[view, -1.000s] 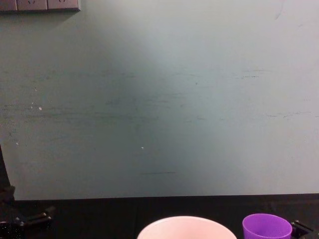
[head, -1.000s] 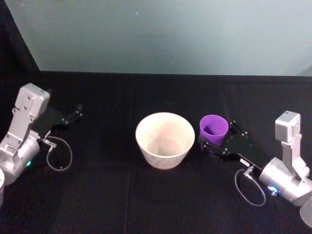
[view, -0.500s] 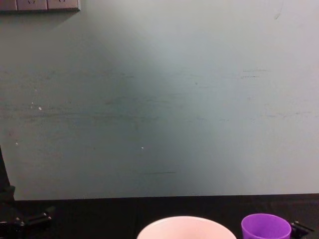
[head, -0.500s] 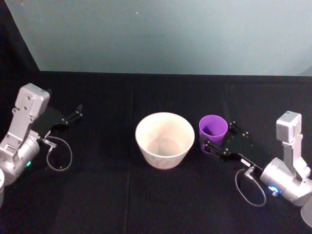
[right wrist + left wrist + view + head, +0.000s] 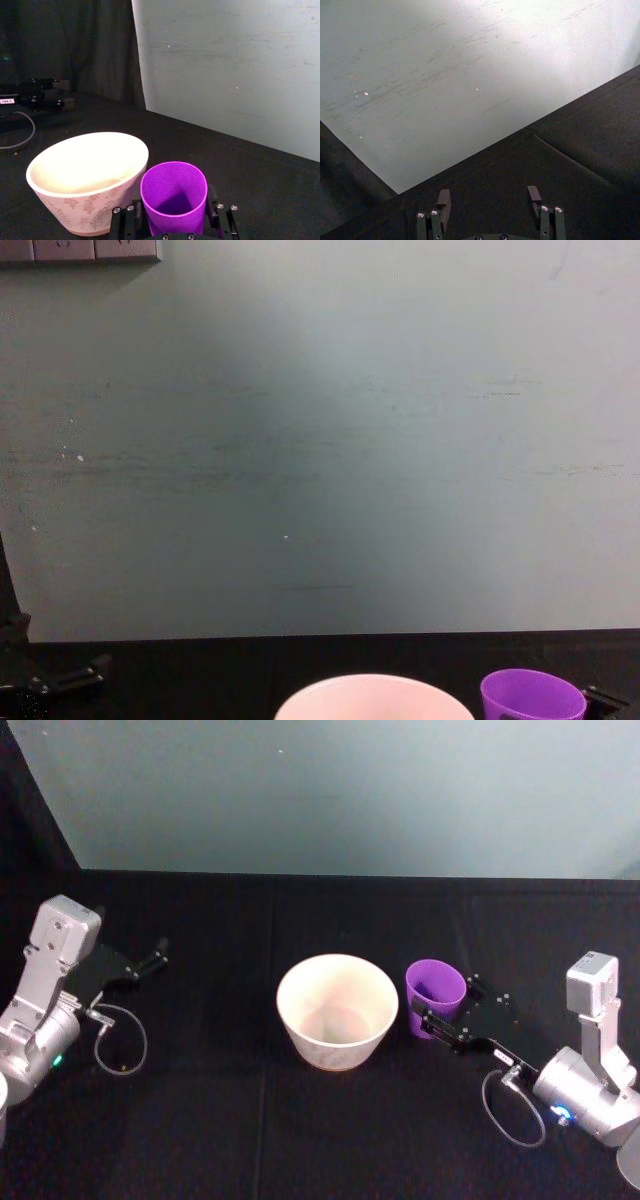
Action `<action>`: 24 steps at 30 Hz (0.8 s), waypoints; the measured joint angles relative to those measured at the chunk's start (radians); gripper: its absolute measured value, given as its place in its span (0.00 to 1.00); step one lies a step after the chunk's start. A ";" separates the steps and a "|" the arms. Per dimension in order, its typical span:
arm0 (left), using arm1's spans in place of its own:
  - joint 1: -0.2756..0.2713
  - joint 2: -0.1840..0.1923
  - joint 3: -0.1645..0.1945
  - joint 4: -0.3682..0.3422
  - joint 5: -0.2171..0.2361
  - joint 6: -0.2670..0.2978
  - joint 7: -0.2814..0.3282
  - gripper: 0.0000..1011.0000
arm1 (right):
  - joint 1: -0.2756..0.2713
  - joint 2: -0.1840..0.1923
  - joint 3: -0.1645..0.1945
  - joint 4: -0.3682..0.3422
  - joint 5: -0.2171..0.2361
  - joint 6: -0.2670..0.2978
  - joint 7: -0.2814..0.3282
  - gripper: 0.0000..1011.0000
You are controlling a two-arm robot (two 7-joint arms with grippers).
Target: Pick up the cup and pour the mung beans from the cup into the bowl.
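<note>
The right gripper [image 5: 441, 1008] has its jaws clamped on the purple cup [image 5: 173, 192], high on its wall, one finger on each side. The cup stands upright just beside the bowl [image 5: 330, 1042], at its 3 o'clock. To do this step well, I think the lift should go straight up until the cup's base is above the bowl's rim, then toward 9 o'clock, and tilt slowly only there. Inside the cup I see purple wall and shadow, no mung beans; its bottom is hidden. The bowl looks empty. The left gripper [image 5: 487, 192] is parked, jaws apart, far off at the bowl's 9 o'clock.
</note>
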 joint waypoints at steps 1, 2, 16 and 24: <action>0.000 0.000 0.000 0.000 0.000 0.000 0.000 0.99 | 0.000 0.000 0.000 0.000 0.000 0.000 0.000 0.73; 0.000 0.000 0.000 0.000 0.000 0.000 0.000 0.99 | -0.002 0.000 0.002 -0.003 0.000 0.000 0.000 0.73; 0.000 0.000 0.000 0.000 0.000 0.000 0.000 0.99 | -0.070 0.035 0.090 -0.154 0.071 0.107 0.010 0.72; 0.000 0.000 0.000 0.000 0.000 0.000 0.000 0.99 | -0.106 0.075 0.141 -0.281 0.078 0.172 -0.036 0.72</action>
